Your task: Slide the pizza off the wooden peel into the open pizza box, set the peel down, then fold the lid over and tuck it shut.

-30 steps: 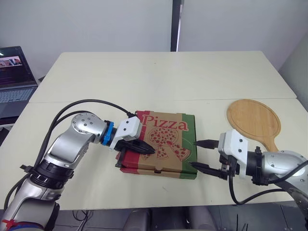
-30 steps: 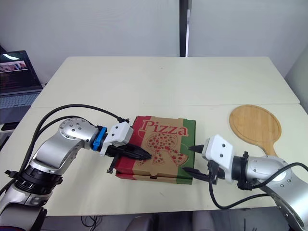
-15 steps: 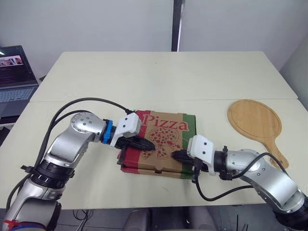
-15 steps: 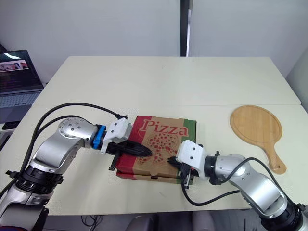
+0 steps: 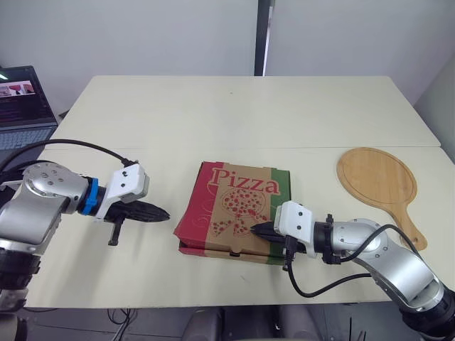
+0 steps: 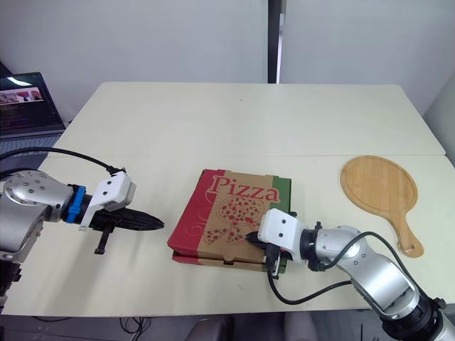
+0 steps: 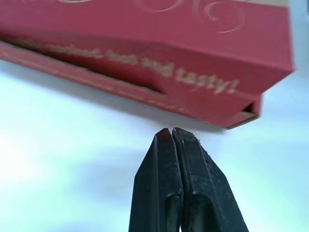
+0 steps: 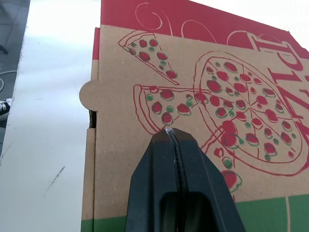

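Note:
The pizza box (image 5: 238, 206) lies with its lid down on the cream table (image 5: 234, 114), its printed top facing up. My right gripper (image 5: 256, 229) is shut, its tips resting on the lid near the box's front right corner; in the right wrist view the fingers (image 8: 169, 145) press on the printed pizza picture (image 8: 231, 96). My left gripper (image 5: 165, 214) is shut and empty, hovering over the table a short way left of the box. The left wrist view has its fingertips (image 7: 172, 134) pointing at the box's red side wall (image 7: 159, 67). The wooden peel (image 5: 377, 179) lies bare at the right.
A laptop (image 5: 21, 106) stands on a side surface beyond the table's left edge. A seam (image 5: 213, 148) between two tabletops runs across the middle. The far half of the table holds nothing.
My left gripper has pulled off the lid and away to the left of the box. My right gripper shut and moved in onto the lid's front right area.

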Controlling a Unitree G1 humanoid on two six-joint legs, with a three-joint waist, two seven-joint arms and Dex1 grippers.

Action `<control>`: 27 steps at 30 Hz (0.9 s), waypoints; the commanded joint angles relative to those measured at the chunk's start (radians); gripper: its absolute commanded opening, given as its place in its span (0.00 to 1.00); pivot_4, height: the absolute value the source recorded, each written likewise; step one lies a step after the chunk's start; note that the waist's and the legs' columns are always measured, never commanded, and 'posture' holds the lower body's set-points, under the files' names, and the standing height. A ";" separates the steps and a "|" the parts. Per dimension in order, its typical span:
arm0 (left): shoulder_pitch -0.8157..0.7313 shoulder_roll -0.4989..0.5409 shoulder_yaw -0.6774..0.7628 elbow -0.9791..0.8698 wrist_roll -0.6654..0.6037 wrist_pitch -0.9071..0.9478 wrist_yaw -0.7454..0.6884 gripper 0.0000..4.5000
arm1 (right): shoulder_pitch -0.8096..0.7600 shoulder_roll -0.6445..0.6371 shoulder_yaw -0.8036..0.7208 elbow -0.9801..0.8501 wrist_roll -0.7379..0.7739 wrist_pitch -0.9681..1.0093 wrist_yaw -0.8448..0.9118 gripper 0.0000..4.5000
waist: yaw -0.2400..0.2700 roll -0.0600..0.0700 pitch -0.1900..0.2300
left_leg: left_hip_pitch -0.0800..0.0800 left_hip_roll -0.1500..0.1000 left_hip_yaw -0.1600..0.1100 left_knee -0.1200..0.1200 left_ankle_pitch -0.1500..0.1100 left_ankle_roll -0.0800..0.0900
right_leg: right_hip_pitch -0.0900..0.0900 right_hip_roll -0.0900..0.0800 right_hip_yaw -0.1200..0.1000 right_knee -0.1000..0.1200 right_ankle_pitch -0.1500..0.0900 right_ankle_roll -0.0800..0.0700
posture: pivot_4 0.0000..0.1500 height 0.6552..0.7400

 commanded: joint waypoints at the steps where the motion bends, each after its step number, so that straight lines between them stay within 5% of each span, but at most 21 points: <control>1: 0.003 -0.027 0.003 -0.084 -0.029 0.028 0.021 0.00 | -0.008 0.005 0.000 -0.009 -0.004 -0.010 0.017 0.00 | -0.002 0.000 0.000 | 0.000 0.000 0.000 0.000 0.000 0.000 | 0.000 0.000 0.000 0.000 0.000 0.000 | 1.00 0.94; 27: -0.067 -0.112 0.054 -0.129 -0.119 0.223 0.139 0.00 | -0.027 -0.001 0.054 0.045 -0.108 -0.040 0.047 0.00 | -0.003 0.000 0.000 | 0.000 0.000 0.000 0.000 0.000 0.000 | 0.000 0.000 0.000 0.000 0.000 0.000 | 1.00 0.94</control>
